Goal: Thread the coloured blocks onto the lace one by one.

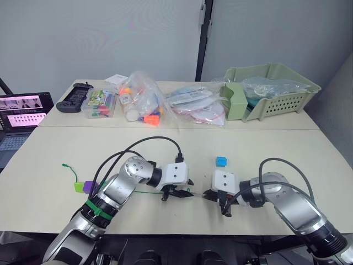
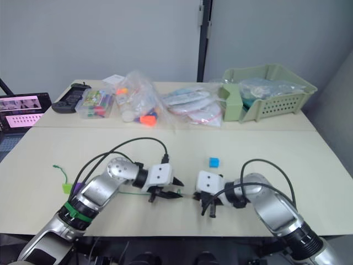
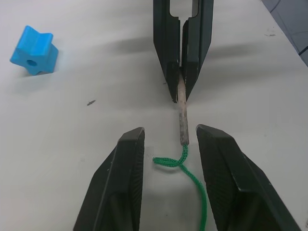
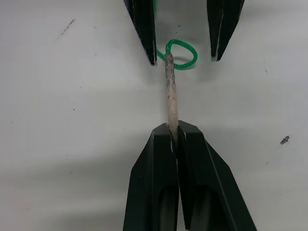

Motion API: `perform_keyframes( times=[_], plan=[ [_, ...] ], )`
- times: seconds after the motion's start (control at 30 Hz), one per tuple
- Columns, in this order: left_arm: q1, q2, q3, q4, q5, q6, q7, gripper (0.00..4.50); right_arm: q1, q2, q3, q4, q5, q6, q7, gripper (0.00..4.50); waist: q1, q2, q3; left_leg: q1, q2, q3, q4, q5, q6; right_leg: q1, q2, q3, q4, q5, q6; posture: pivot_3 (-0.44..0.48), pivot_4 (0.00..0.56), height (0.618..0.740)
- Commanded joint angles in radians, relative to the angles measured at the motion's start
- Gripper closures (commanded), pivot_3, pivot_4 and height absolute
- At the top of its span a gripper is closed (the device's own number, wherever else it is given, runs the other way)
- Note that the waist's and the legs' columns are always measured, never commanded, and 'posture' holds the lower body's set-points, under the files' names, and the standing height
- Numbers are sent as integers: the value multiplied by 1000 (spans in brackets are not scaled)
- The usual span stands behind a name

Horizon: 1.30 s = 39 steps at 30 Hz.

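R end effector (image 1: pixel 210 194), lower centre of the head view, is clamped tight on the far end of the stiff pale tip of the lace (image 4: pixel 170 94); fingers pressed together w/ the tip pinched between them. L end effector (image 1: pixel 183 192) sits just left of it, facing it, jaws partly open astride the rear of the tip where the small green knot (image 3: pixel 171 161) loops; not gripping anything. Lace cord runs from there toward the left of frame, under the L arm, ending in a loose green tail at left-centre of the tabletop (image 1: pixel 49 165). Handling, as a guess: tip is rigid and thin, so good for poking thru a bore but easy to twist if pinched off-axis; best held near mid-tip, leaving the free end bare. Cord is limp, won't push, only pulls. Blocks look light, hard, slick plastic, prob. slide when nudged; grip across flat sides, keep hole clear. Count: 1 blue block (image 1: pixel 221 161) loose, just above-right of the end effectors, hole visible in L wrist view; 1 lime green block (image 1: pixel 80 186) and 1 purple block (image 1: pixel 90 187) touching each other at left by the L forearm, apparently on the cord. Other blocks: can't tell. Nothing is on the tip now.
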Motion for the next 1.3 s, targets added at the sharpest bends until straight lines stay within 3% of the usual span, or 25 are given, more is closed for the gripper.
perform_keyframes(
  times=[0.03, 0.17, 0.27, 0.37, 0.87, 0.97, 1.2, 1.23, 1.3],
  plan=[
    [0, 0, -5, -20, -2, 0, -7, 2675, 0, -10, -22, -35, 7, 0, -3, 4500, 0, 0, 0, 0, 0, 0, 0, 0, 0, 0, 0, 0, 0, 0, 0, 0, 150, 740],
    [2, -6, -8, -3, -1, -9, -3, 2675, 0, -9, -22, -37, 8, 3, -3, 4500, 0, 0, 0, 0, 0, 0, 0, 0, 0, 0, 0, 0, 0, 0, 0, 0, 150, 740],
    [3, -9, -7, 8, -2, -13, -2, 3392, 2, -10, -23, -38, 8, 3, -4, 4500, 0, 0, 0, 0, 0, 0, 0, 0, 0, 0, 0, 0, 0, 0, 0, 0, 150, 740],
    [2, -12, -8, 20, 1, -19, -1, 4406, 4, -11, -24, -39, 8, 3, -5, 4500, 0, 0, 0, 0, 0, 0, 0, 0, 0, 0, 0, 0, 0, 0, 0, 0, 150, 740],
    [-11, -15, 0, 31, -4, -21, -3, 4477, 33, -3, -31, -38, 5, 8, -33, 4500, 0, 0, 0, 0, 0, 0, 0, 0, 0, 0, 0, 0, 0, 0, 0, 0, 150, 740],
    [-21, 0, -9, 23, 8, -5, -15, 4500, 57, -17, -59, -51, 24, 23, -34, 3519, 0, 0, 0, 0, 0, 0, 0, 0, 0, 0, 0, 0, 0, 0, 0, 0, 150, 740],
    [-32, 23, -10, 10, 19, 13, -16, 4500, 110, 11, -331, -62, 135, 153, -155, 1030, 2, 0, 0, 0, 0, 0, 0, 0, 0, 1, 0, 0, 0, 0, 0, 0, 150, 740],
    [-30, 25, -9, 9, 19, 13, -16, 4500, 113, 32, -361, -65, 147, 175, -187, 776, 2, 0, 0, 0, 0, 0, 0, 0, 0, 0, 0, 0, 0, 0, 0, 0, 150, 740],
    [-25, 29, -7, 6, 19, 12, -16, 4500, 115, 102, -421, -72, 156, 212, -286, 776, -1, 0, 0, 0, 0, -1, 0, 0, 0, 0, 0, 0, 0, 0, 0, 0, 150, 740]
  ],
)
